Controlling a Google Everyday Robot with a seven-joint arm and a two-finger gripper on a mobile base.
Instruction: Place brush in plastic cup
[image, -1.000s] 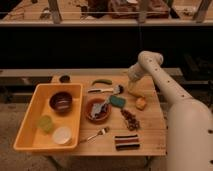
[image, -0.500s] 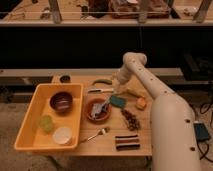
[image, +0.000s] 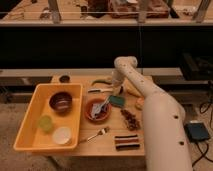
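Behind the bench runs a dark wall with a pale ledge. Above it is a shelf of clutter, cut off by the top edge and too murky to name. On the floor at far right sits a black box with a cable trailing off.

At the left of the wooden bench is a yellow tray. It holds a dark brown bowl, the plastic cup in translucent yellow-green near the front left, and a white round piece just beside the cup. Whether that piece is a lid or a second cup cannot be told.

The brush lies flat on the bare wood right of the tray, near the back. Its cream handle runs left to right, and its dark head is hard to pick out. It is well apart from the cup.

The white arm fills the lower right, rises to an elbow and bends down, hiding the bench's right rear corner. The tool hangs at the brush's right end, largely masked by the wrist. Its fingers stand wide and hold nothing.

In front are a terracotta bowl with a grey-blue utensil leaning in it, a green sponge, a fork, a dark clustered heap, a striped dark block and an orange lump half hidden by the arm. A small dark round object and a green item at the back edge are too indistinct to identify.
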